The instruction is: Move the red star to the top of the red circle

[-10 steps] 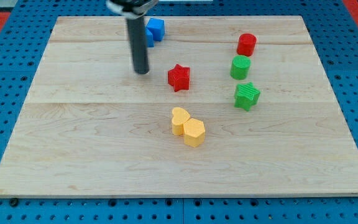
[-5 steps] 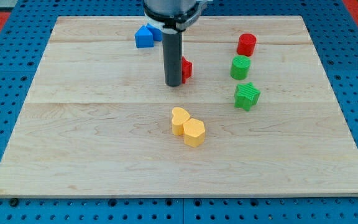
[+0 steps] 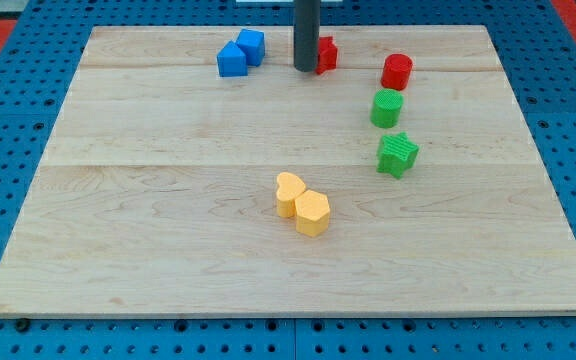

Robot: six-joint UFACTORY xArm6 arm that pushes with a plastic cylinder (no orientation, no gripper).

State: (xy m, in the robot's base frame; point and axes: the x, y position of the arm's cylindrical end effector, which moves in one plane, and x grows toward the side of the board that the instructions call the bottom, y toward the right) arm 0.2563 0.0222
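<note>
The red star (image 3: pixel 326 53) sits near the board's top edge, partly hidden behind my dark rod. My tip (image 3: pixel 305 70) rests on the board right against the star's left side. The red circle (image 3: pixel 397 71) stands to the star's right and slightly lower in the view, a short gap away.
Two blue blocks (image 3: pixel 240 53) sit together left of my tip. A green circle (image 3: pixel 388 108) and a green star (image 3: pixel 398 154) stand below the red circle. A yellow heart (image 3: pixel 288 193) and yellow hexagon (image 3: pixel 313 213) touch near the wooden board's (image 3: pixel 168 250) middle.
My tip has moved up and to the right, and the red star has gone with it from the board's middle to near the top edge. The other blocks have not moved.
</note>
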